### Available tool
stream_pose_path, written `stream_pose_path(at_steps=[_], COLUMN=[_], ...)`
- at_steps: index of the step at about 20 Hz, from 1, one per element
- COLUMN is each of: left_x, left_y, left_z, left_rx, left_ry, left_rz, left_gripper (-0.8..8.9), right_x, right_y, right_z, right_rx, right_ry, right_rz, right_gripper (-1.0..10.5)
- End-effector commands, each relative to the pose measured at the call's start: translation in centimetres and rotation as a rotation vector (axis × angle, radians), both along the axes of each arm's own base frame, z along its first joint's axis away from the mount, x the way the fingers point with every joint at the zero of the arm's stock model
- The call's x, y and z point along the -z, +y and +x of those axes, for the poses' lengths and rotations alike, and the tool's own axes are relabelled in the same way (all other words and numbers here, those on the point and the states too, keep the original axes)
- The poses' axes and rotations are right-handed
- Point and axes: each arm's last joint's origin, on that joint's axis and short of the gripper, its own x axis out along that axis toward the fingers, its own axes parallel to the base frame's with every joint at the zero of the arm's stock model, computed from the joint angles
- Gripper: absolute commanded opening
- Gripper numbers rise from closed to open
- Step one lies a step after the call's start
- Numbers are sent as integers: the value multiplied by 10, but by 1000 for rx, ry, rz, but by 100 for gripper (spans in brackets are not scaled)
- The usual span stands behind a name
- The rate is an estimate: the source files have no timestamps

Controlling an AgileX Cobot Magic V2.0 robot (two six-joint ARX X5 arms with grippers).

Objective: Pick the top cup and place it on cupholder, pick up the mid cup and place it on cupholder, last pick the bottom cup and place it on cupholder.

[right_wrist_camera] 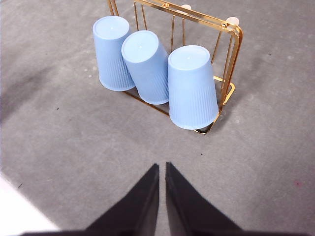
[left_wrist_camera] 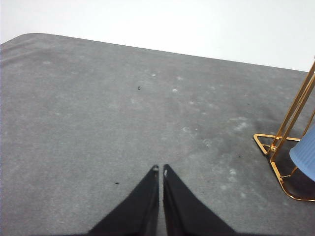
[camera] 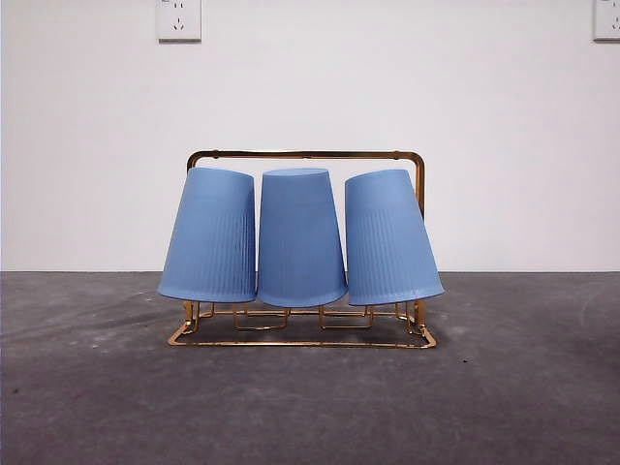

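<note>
Front view, three blue cups (camera: 300, 237) upside down on the gold cupholder (camera: 305, 154), mouths down, outer two leaning outward, middle upright, left hand (left_wrist_camera: 161, 169) and right hand (right_wrist_camera: 162, 166) closed, empty, above the bench (camera: 310, 407)

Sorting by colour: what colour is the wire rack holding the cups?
Shiny gold rack, clearest in the front view.

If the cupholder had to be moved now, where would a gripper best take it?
By the arch handle, from above. It spans the top of the cupholder, bare above the three inverted cups, which block the sides. Probably best at mid-span to stay balanced.
</note>
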Motion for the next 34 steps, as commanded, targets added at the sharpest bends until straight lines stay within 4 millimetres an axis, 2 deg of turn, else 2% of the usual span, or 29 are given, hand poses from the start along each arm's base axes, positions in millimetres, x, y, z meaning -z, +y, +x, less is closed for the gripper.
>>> stream_pose_path(at_steps=[1,9,12,15,19,23,27,34], left_x=[7,7,7,7,7,7,7,7], left_y=[0,0,0,0,0,0,0,0], left_z=[1,1,1,1,1,1,1,1], left_rx=[-1,-1,-1,-1,-1,-1,-1,-1], left_ry=[25,25,25,25,25,25,25,25], left_rz=[16,16,16,16,16,16,16,16], left_gripper=[5,6,6,6,6,6,6,6], right_x=[-3,-3,0,28,89,140,159,177], right_y=[2,1,-12,-33,-57,-74,-78,-80], right_z=[0,0,4,12,18,19,19,20], right_rx=[-12,-8,95,284,378,498,513,502], right_ry=[-12,-15,-66,-188,-464,-505,-485,-468], right_rz=[8,11,-8,78,109,62,43,6], right_gripper=[19,19,19,19,19,19,19,19])
